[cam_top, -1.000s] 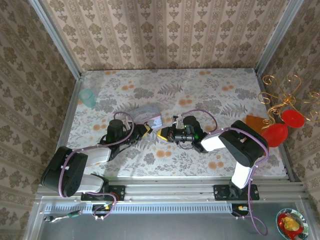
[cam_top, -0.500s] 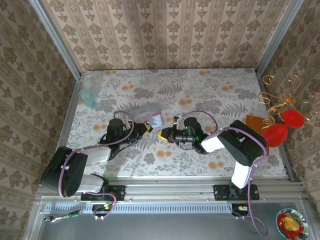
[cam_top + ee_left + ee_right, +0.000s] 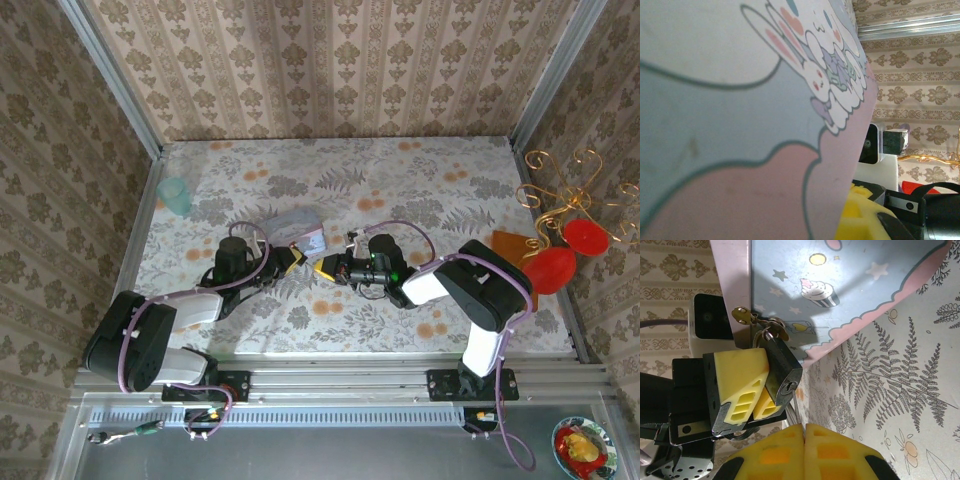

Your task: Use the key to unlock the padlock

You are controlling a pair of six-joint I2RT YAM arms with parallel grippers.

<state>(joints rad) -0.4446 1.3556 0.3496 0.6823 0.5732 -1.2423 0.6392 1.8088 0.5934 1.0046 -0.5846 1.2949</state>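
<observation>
The small black padlock (image 3: pixel 782 372) hangs between the yellow pads of my left gripper (image 3: pixel 762 395), which is shut on its body. Its thin shackle (image 3: pixel 771 336) points up toward the box, with the box's brass latch beside it. My right gripper (image 3: pixel 803 429) is shut on the key (image 3: pixel 798 407), whose thin blade reaches the keyhole (image 3: pixel 788 387) in the padlock's lower face. From above, the left gripper (image 3: pixel 290 258) and right gripper (image 3: pixel 323 266) meet tip to tip at mid-table. The padlock is hidden in the left wrist view.
The pale box (image 3: pixel 290 232) with cartoon print (image 3: pixel 790 75) lies just behind the grippers, touching the padlock area. A teal cup (image 3: pixel 175 195) stands at the far left. An orange piece (image 3: pixel 508 245) and red glasses on a gold wire stand (image 3: pixel 565 215) sit at the right edge.
Hardly anything differs. Both arms hold nearly still.
</observation>
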